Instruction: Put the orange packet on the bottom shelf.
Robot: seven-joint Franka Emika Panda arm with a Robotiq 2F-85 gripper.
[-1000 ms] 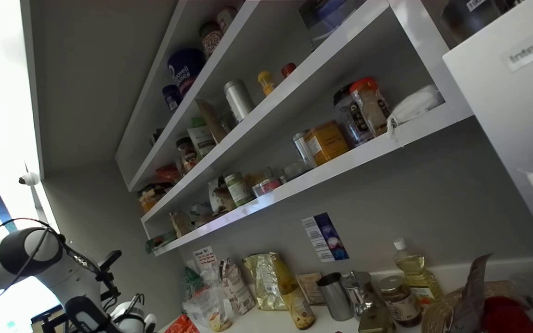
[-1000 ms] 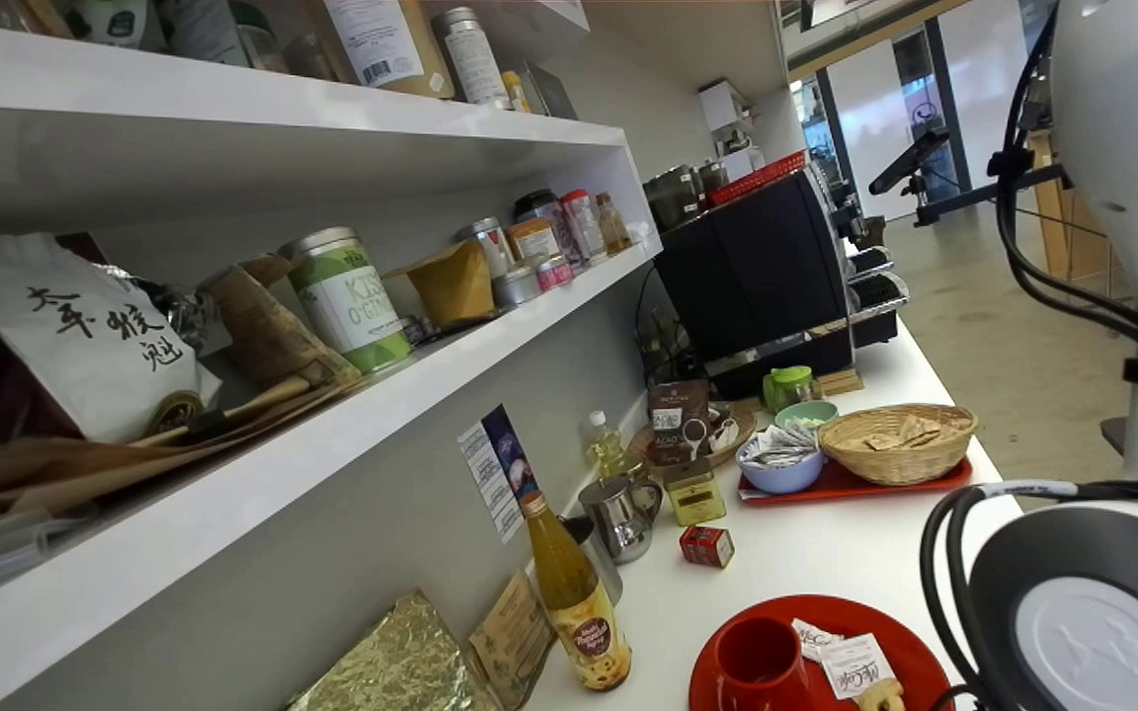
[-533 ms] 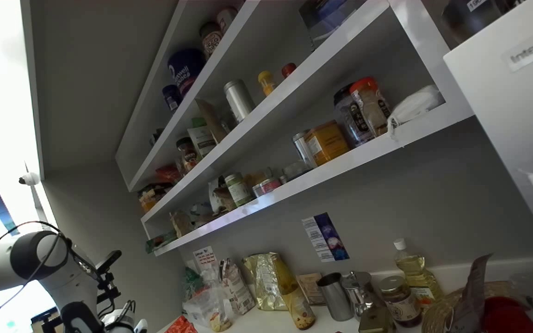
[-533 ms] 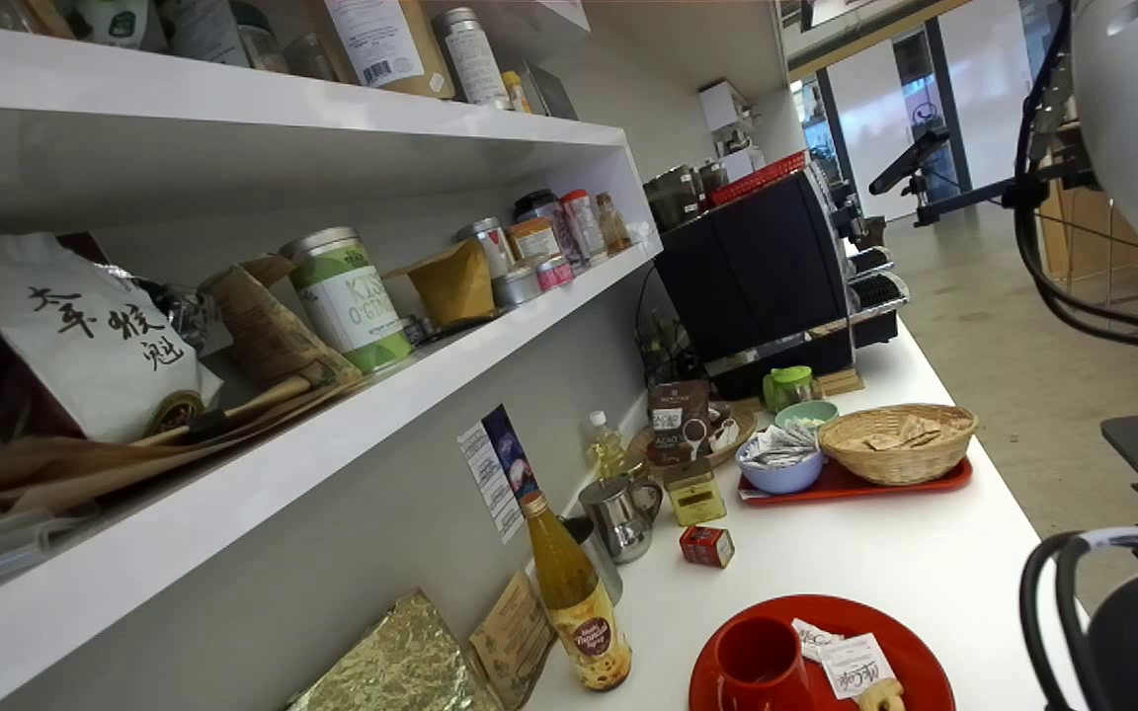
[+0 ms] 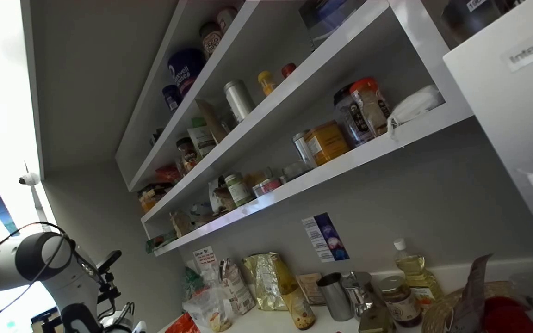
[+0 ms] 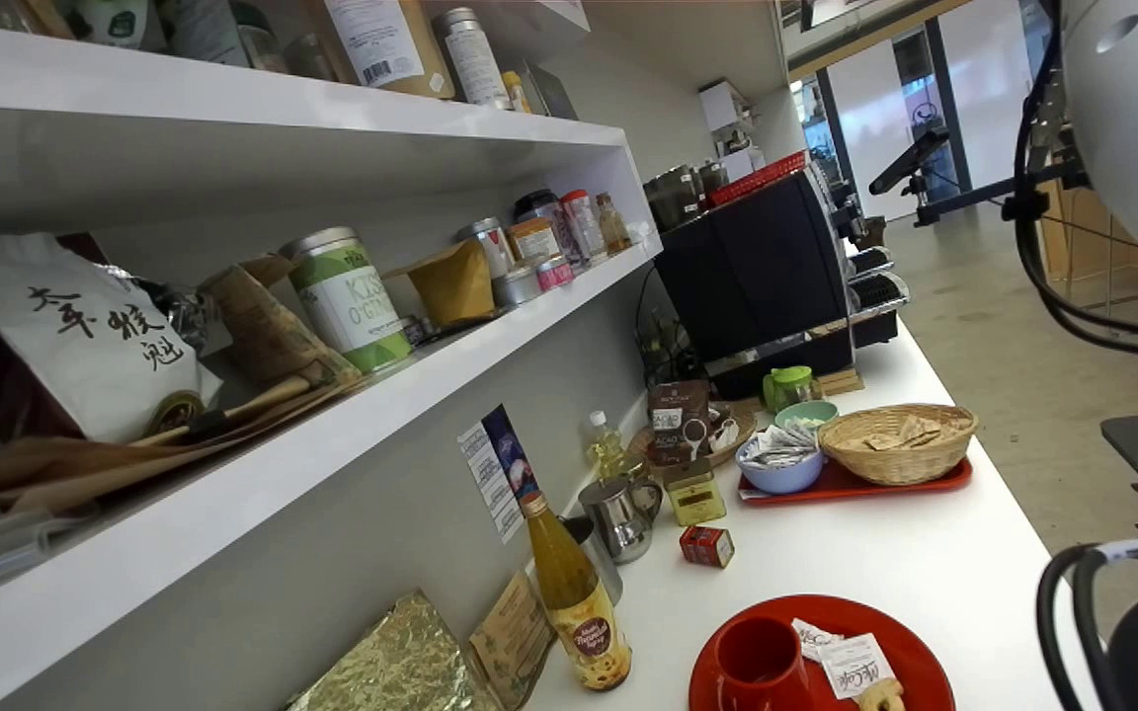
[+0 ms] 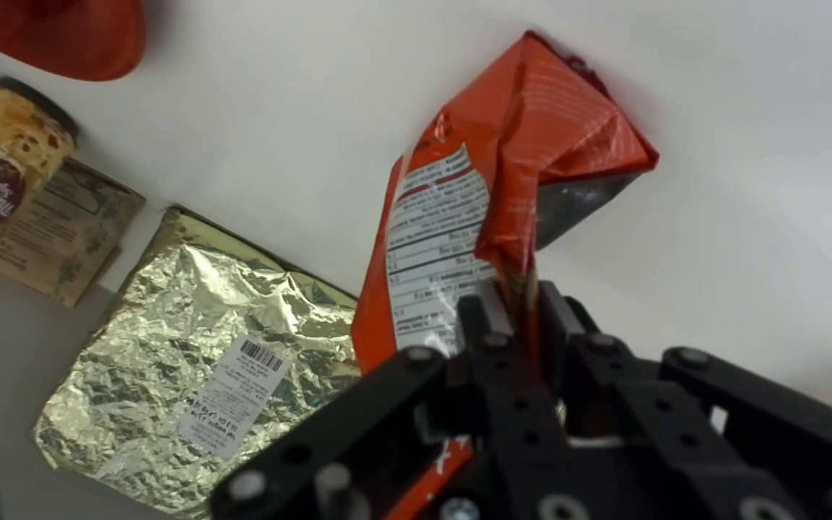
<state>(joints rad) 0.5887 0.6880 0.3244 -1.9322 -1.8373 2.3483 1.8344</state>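
Stretching across both exterior views, one long white bottom shelf (image 6: 233,502) carries, among other goods, one white pouch (image 6: 85,341) with dark characters, one green-and-white tin (image 6: 350,301), one black-lidded jar (image 6: 557,229) and one red-lidded jar (image 6: 585,225). Below it spreads one white tabletop (image 6: 954,553). On that lies one red tray (image 6: 860,494) bearing one wicker basket (image 6: 895,464) with brown pieces (image 6: 915,433) inside and one blue bowl (image 6: 781,480) heaped with pale sachets (image 6: 781,446). One red plate (image 6: 890,624), apart from the tray, holds one red mug (image 6: 767,691), two white packets (image 6: 855,667) and one biscuit (image 6: 882,695). Seen in the wrist view, one gold foil pack (image 7: 185,347) with one barcode label (image 7: 232,404) lies just beside the one orange packet (image 7: 452,224); whether that packet rests on the tabletop is hidden. In an exterior view an end of the orange packet (image 5: 182,324) shows well below the shelf. One end effector (image 7: 523,309) has its jaws nearly together, pinching a folded strip of the packet in the narrow gap between them.
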